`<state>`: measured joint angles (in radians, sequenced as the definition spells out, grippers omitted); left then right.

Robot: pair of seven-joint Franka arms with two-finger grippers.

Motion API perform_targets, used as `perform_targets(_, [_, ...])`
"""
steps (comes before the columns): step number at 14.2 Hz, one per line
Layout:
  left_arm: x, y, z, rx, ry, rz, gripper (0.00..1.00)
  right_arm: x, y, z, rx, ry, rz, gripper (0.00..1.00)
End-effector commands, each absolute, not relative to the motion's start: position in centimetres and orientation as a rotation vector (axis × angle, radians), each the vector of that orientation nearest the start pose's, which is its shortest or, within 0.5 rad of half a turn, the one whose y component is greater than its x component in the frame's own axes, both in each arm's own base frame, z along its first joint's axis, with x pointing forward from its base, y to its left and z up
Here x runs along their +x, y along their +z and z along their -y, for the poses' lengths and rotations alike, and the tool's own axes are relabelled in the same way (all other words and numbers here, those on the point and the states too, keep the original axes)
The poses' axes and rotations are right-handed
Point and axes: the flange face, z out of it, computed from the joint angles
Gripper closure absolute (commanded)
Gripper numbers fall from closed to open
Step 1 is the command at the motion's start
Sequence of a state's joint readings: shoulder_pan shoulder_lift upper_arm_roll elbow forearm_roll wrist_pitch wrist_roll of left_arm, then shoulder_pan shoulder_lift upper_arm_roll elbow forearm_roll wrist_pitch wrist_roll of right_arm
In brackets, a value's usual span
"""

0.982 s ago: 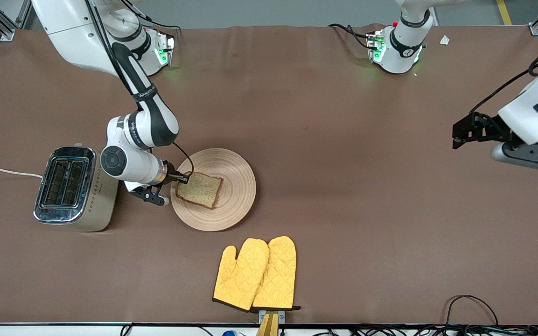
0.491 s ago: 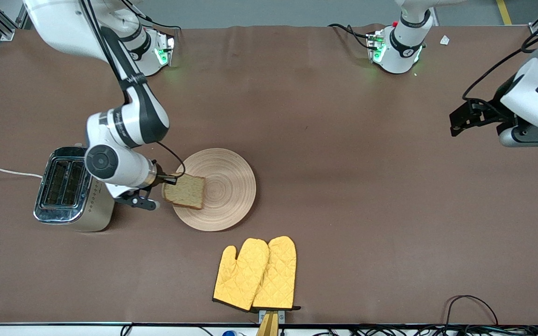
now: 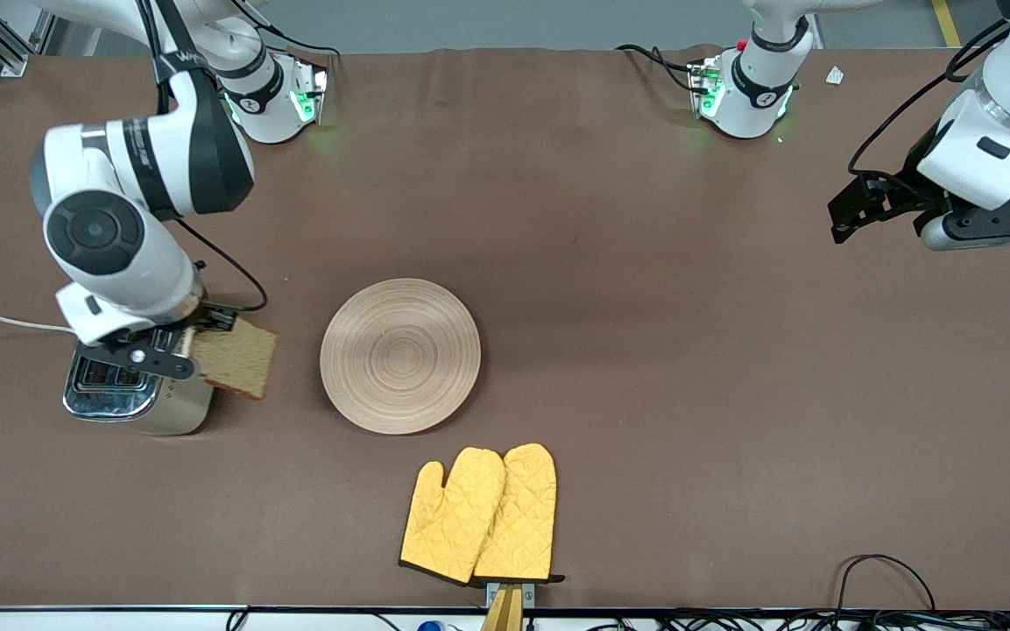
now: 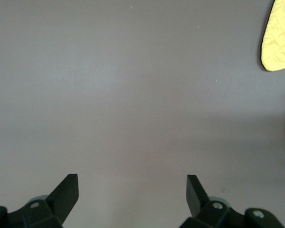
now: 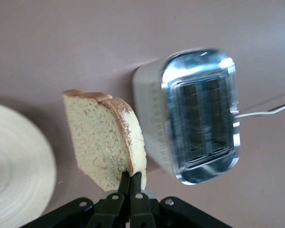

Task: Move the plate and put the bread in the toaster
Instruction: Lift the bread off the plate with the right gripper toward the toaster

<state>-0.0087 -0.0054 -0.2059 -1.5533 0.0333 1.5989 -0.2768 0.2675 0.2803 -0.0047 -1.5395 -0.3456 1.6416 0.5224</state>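
My right gripper [image 3: 192, 344] is shut on the bread [image 3: 235, 357], a speckled brown slice, and holds it in the air over the toaster's plate-side edge. In the right wrist view the gripper [image 5: 131, 178] pinches the slice [image 5: 102, 142] at its crust, beside the toaster [image 5: 199, 123]. The toaster [image 3: 132, 390], cream with a chrome top, stands at the right arm's end of the table, partly hidden by the arm. The round wooden plate [image 3: 400, 355] lies empty mid-table. My left gripper [image 3: 851, 210] is open and empty, high over the left arm's end; the left wrist view shows it [image 4: 132, 190] over bare table.
A pair of yellow oven mitts [image 3: 481, 515] lies nearer the front camera than the plate, also in the left wrist view [image 4: 279, 35]. The toaster's white cord [image 3: 5, 322] runs off the table's end. Brown table cover [image 3: 645, 350] all around.
My right gripper lifted the bread off the plate and carried it over toward the toaster. The plate is now empty. The left arm drifted slightly upward in the front view.
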Motion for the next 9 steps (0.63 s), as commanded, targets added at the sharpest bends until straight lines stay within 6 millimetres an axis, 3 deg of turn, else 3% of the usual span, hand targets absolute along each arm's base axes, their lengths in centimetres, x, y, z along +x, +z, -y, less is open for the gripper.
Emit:
perform_targets(1, [52.8,63.5,11.5,-3.130,-0.156,0.085,0.00,61.1,49.4,-11.3,-3.659,0.016,-0.364,1.00])
perform_targets(9, [54.0,64.3,11.4,-3.186,-0.167,0.058,0.00,61.7,46.2,-3.2,-3.817,0.174,-0.523,1.00])
